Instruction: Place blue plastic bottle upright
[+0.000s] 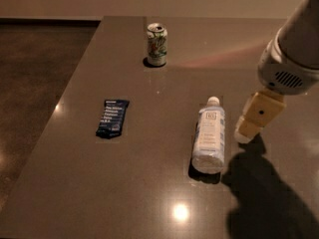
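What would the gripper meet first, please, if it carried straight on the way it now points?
Probably the table, just right of the lying blue plastic bottle. The gripper hangs beside it, pointing down and slightly left. Depth is unclear, so the bottle's side is possible.

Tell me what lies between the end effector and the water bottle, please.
Nothing: in the camera view only bare table separates the end effector, at the right side, from the water bottle lying on its side.
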Available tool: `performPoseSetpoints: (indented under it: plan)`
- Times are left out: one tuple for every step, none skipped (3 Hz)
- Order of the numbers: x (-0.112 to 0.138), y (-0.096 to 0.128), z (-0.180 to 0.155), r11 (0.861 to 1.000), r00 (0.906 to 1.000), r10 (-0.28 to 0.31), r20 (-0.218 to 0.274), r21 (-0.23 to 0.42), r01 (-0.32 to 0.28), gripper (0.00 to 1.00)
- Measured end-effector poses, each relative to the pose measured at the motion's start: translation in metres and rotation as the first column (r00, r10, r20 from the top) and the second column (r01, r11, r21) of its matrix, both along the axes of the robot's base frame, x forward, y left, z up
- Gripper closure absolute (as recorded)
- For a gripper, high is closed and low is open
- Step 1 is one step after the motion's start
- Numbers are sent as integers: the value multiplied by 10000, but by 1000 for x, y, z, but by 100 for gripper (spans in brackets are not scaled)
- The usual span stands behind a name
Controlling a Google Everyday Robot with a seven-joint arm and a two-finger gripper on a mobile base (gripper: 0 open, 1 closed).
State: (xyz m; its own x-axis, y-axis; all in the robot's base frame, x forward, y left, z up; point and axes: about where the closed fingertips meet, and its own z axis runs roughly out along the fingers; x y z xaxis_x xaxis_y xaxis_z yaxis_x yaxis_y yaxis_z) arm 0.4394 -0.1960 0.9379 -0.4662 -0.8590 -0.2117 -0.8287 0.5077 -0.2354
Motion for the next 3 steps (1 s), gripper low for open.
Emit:
performPoseSetpoints:
  plan:
    - [0, 11, -7, 9997, 9997, -234, -73, -12, 234, 0]
    - [-1, 14, -4, 9990, 9987, -214, -455, 371, 231, 0]
    - [-5, 31, 0, 9925, 9948, -675, -767, 964, 748, 0]
